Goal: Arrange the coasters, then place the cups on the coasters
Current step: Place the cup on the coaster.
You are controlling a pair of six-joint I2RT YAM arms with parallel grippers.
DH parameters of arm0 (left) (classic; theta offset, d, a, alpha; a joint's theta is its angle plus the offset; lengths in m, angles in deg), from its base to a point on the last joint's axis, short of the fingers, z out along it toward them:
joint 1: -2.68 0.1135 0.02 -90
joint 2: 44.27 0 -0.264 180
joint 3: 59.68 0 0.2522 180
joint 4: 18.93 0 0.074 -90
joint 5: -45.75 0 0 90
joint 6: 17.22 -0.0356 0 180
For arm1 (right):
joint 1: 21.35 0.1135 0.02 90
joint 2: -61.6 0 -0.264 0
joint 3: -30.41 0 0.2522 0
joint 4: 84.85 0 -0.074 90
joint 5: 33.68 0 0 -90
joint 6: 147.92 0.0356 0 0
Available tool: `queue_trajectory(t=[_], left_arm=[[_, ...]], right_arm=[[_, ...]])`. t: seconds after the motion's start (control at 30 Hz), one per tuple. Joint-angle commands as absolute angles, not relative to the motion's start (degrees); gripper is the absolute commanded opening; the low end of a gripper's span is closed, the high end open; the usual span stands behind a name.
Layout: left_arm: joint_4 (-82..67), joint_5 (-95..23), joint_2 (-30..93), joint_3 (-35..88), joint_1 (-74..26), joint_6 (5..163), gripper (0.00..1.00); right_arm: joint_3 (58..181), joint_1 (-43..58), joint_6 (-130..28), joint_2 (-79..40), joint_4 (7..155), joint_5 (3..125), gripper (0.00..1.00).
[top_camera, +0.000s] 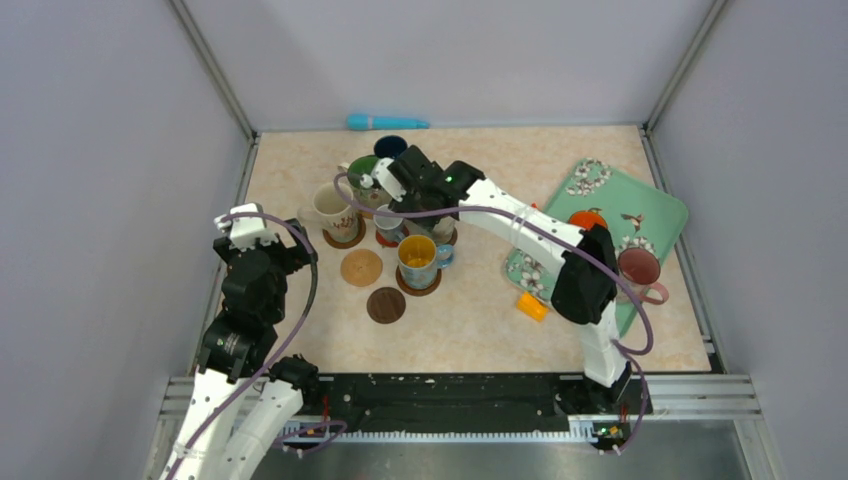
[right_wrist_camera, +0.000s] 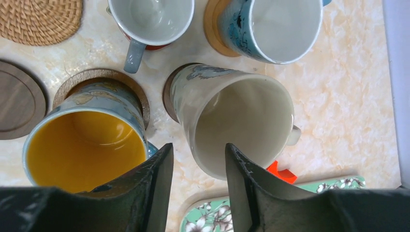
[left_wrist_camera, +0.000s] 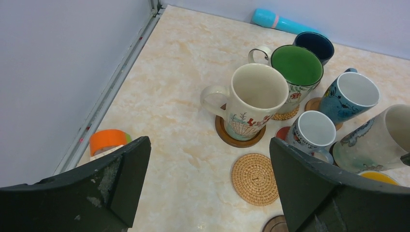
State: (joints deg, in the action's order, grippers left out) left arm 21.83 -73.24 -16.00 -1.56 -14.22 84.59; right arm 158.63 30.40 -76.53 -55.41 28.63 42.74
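Observation:
My right gripper (right_wrist_camera: 198,147) is open, its fingers astride the near rim of a tall cream mug with blue pattern (right_wrist_camera: 237,121) that stands on a dark coaster (right_wrist_camera: 167,96). Beside it, a yellow-lined cup (right_wrist_camera: 87,145) sits on a wooden coaster (right_wrist_camera: 101,76). A small white cup (right_wrist_camera: 150,19) stands on a red coaster, and a blue cup (right_wrist_camera: 275,24) on a tan one. My left gripper (left_wrist_camera: 209,142) hangs open and empty above the table. A woven coaster (left_wrist_camera: 254,178) and a dark coaster (top_camera: 386,305) lie bare. Cream (left_wrist_camera: 254,96), green-lined (left_wrist_camera: 296,65) and dark blue (left_wrist_camera: 314,44) cups stand behind.
A teal floral tray (top_camera: 660,215) at the right carries a pink cup (top_camera: 638,268) and an orange cup (top_camera: 587,218). A small orange block (top_camera: 533,306) lies by the tray's near corner. A turquoise tube (top_camera: 385,122) lies along the back wall, an orange tape roll (left_wrist_camera: 107,141) at the left wall.

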Motion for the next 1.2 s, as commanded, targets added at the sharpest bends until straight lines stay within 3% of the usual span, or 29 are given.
queue_trajectory(t=[0.0, 0.2, 0.63, 0.93, 1.17], left_arm=[[20.0, -71.8, -16.3, -1.5, -13.9, 84.7, 0.99], [20.9, -68.9, -16.0, -1.4, -13.9, 85.2, 0.99], [22.9, -60.4, -15.4, -1.1, -14.0, 86.1, 0.99], [22.1, -57.4, -17.6, -1.9, -14.2, 86.3, 0.99], [22.0, -57.0, -17.8, -2.0, -15.0, 86.3, 0.99]], right_arm=[[161.3, 31.4, -73.8, -49.2, 31.7, 41.5, 0.45], [157.0, 31.3, -67.9, -43.9, 36.6, 32.8, 0.58], [128.8, 17.1, -49.9, -20.8, 39.6, 24.7, 0.57], [115.2, -5.1, -46.5, -12.5, 44.3, 32.9, 0.51], [110.1, -14.4, -46.8, -12.1, 48.7, 40.1, 0.48]])
